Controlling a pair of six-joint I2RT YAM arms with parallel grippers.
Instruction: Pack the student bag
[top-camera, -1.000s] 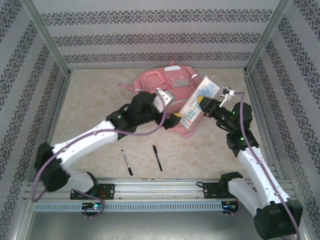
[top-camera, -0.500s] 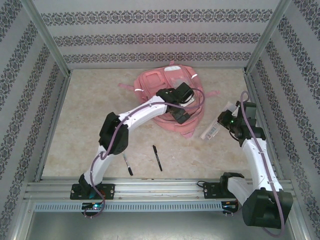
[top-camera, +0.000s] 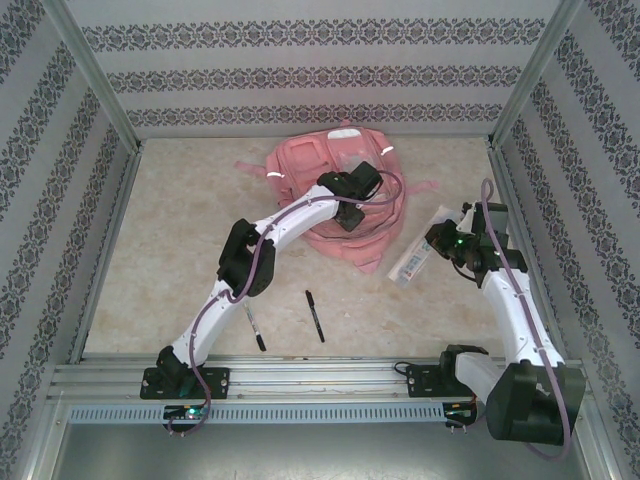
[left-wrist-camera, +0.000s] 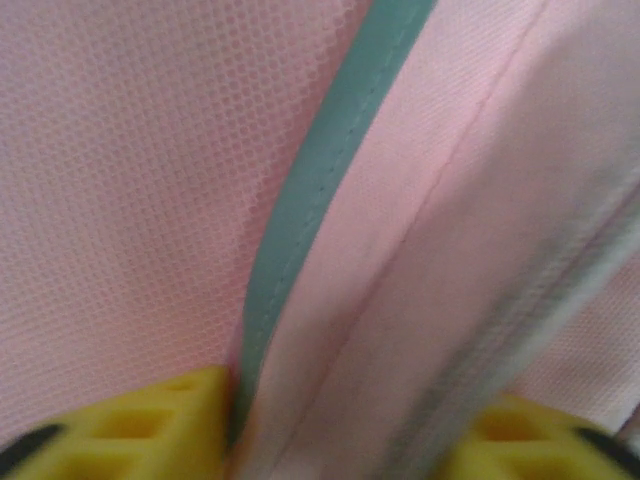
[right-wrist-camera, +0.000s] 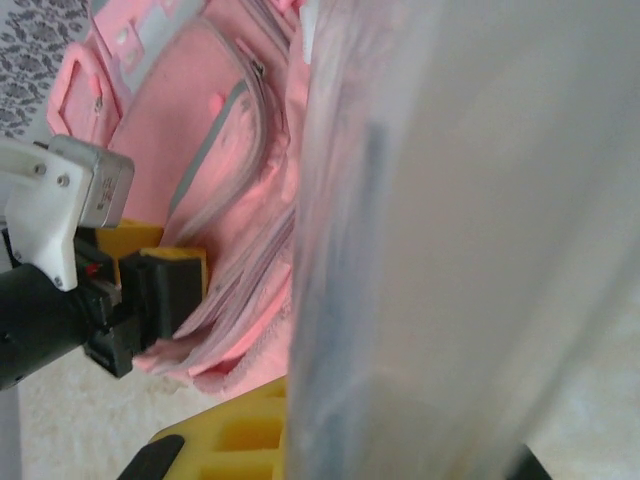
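Left hand (top-camera: 347, 215) is closing on the rim of the student bag (top-camera: 310, 170), which lies far-centre on the desk (top-camera: 180, 220), likely to hold its mouth open. Right hand (top-camera: 432, 248) grips a clear pouch (top-camera: 412, 262) just beside the bag, probably ready to insert.

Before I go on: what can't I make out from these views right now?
- Left wrist view: whether the left gripper actually grips the student bag fabric; the bottom edge cuts off its fingertips.
- Right wrist view: what the clear packet contains; it is blurred, too close to the lens.
- Top view: the bag's opening, covered by the left arm.
- Top view: whether the pens are capped; too small.
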